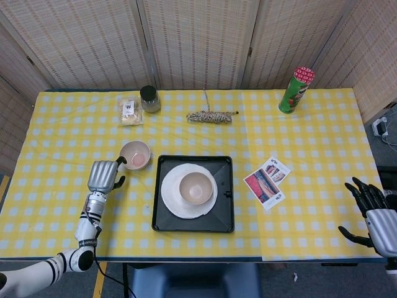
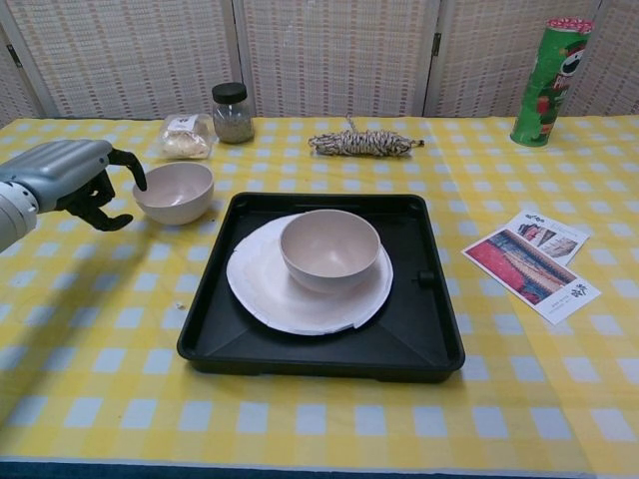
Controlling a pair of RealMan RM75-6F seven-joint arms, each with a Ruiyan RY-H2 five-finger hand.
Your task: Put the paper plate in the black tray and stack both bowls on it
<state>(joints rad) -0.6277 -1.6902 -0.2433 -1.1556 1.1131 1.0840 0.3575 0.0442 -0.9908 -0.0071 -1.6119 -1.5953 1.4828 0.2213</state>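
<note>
At the near right table edge the right hand (image 1: pixel 372 211) hangs empty, fingers spread wide. The black tray (image 2: pixel 429 334) holds the paper plate (image 2: pixel 262 294) with one bowl (image 2: pixel 329 248) on it. Further left the left hand (image 2: pixel 70 178) — fingers apart, empty — hovers just beside the second bowl (image 2: pixel 174 192).

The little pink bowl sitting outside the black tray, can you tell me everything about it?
The small round pale pink bowl stands upright and looks empty on the yellow checked tablecloth, just left of the black tray and apart from it. It looks smooth, maybe plastic. The left hand hovers beside it with curled fingers, holding nothing.
</note>
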